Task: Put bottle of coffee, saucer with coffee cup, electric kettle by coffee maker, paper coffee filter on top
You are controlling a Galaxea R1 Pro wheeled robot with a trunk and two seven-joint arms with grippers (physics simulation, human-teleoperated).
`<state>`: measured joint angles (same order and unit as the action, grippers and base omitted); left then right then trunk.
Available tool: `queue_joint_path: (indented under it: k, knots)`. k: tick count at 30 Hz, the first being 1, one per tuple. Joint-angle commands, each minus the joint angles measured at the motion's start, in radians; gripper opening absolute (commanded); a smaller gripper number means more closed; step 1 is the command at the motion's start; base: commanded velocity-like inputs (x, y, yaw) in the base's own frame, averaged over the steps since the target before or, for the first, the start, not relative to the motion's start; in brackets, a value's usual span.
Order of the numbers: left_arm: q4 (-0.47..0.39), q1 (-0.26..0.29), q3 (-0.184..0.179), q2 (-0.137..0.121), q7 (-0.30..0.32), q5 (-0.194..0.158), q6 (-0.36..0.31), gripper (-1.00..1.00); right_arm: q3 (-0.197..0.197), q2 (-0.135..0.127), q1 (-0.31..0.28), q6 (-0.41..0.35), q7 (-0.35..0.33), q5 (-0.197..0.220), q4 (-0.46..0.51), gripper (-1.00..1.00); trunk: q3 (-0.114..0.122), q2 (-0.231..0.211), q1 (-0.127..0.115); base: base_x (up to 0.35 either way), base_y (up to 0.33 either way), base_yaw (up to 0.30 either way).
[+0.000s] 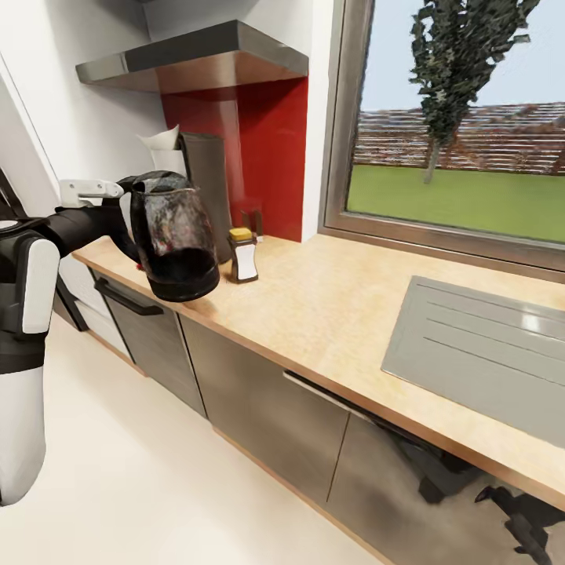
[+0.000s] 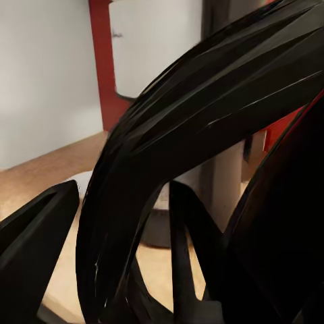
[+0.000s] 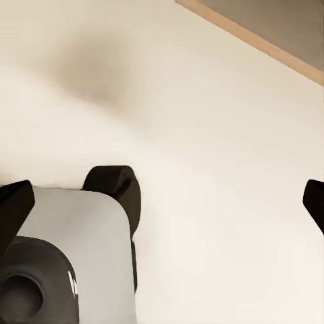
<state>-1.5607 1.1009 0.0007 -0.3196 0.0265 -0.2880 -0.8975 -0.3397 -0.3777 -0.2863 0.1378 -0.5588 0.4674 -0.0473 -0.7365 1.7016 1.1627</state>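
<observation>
At the left of the head view, the left gripper [image 1: 129,205] clasps the handle of the kettle [image 1: 174,239], held upright just above the counter [image 1: 329,306] edge. The coffee maker [image 1: 205,188] stands just behind it, the bottle [image 1: 243,255] beside. The right gripper's state cannot be told.

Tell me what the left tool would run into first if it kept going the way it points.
Probably the tall black coffee maker, straight ahead past the glass electric kettle's black looped handle the left tool holds; depth is unclear.
</observation>
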Motion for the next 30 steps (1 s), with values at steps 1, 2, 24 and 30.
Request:
queue_joint_path:
  k: [1, 2, 24, 30]
  knots:
    - [-0.001, 0.001, 0.0, -0.001, 0.003, 0.001, -0.004, -1.0, -0.009, 0.0, -0.002, 0.007, -0.006, 0.008, -0.005, 1.0, -0.001, 0.0, 0.0, 0.23, 0.205, 0.0]
    - [-0.001, 0.001, 0.0, -0.001, 0.003, 0.001, -0.004, -1.0, -0.009, 0.0, -0.002, 0.007, -0.006, 0.008, -0.005, 1.0, -0.001, 0.0, 0.0, 0.22, 0.197, 0.0]
    - [-0.002, 0.001, -0.002, -0.019, 0.004, 0.11, -0.09, -1.0, -0.009, 0.0, -0.002, 0.008, -0.006, 0.008, -0.005, 1.0, -0.001, 0.0, 0.0, 0.022, 0.019, -0.038]
    - [-0.002, 0.001, -0.002, -0.019, 0.004, 0.11, -0.09, -1.0, -0.009, 0.0, -0.002, 0.008, -0.005, 0.008, -0.005, 1.0, -0.001, 0.0, 0.0, 0.086, 0.0, -0.007]
